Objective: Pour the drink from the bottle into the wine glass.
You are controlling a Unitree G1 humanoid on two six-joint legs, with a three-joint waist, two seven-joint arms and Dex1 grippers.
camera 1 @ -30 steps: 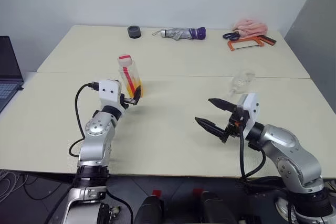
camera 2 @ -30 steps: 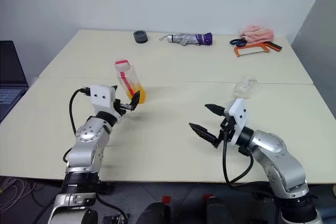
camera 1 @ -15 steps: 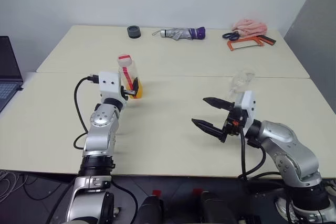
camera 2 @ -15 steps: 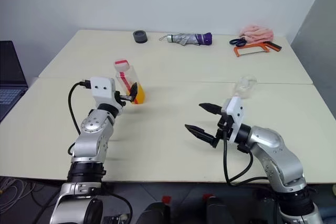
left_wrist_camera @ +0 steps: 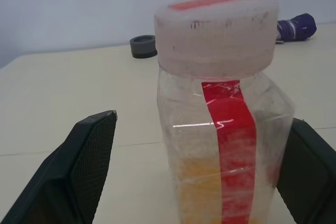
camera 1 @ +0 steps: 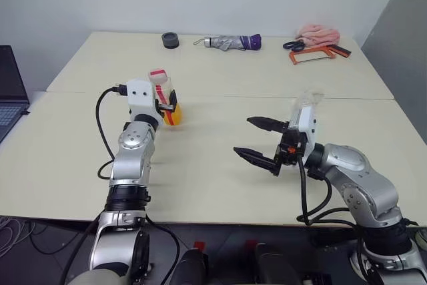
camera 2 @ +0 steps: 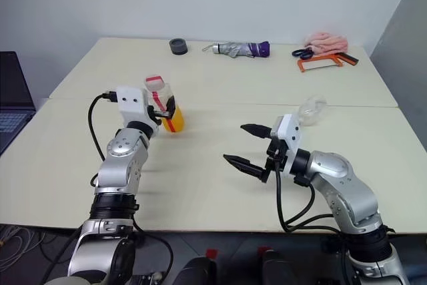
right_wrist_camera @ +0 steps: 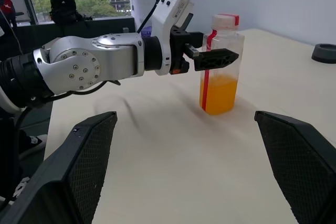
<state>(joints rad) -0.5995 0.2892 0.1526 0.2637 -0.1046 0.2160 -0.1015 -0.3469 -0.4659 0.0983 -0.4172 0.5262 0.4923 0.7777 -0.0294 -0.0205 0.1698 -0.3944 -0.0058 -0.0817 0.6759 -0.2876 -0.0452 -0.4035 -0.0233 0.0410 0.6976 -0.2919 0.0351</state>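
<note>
**Left gripper brackets bottle; pour not begun**

Since a second ago both arms have crept on: the left gripper [camera 1: 167, 105] has gone forward so its spread fingers now stand either side of the bottle [camera 1: 165, 96], and the right gripper [camera 1: 261, 141] has shifted inward toward table centre. Neither grasps anything. In the left wrist view the bottle sits between the two black fingers, right up against the right-hand one and apart from the left-hand one. The right gripper hangs wide open over bare tabletop.

Progress looks early. The cap is still on, the drink [camera 2: 173, 122] fills only the lower part, and the bottle stands upright on the table [camera 1: 213, 165]. The glass [camera 1: 307, 106] stands at about 3 o'clock from the bottle, well apart, empty as far as can be told. Grasping, uncapping and pouring all remain.

Along the far edge, at 12 to 1 o'clock, lie a dark ring [camera 1: 170, 40], a folded umbrella [camera 1: 233, 43], a pink cloth [camera 1: 317, 33] and an orange tool [camera 1: 310, 55]. A laptop [camera 1: 11, 91] sits at 9 o'clock, before a plain pale wall.
</note>
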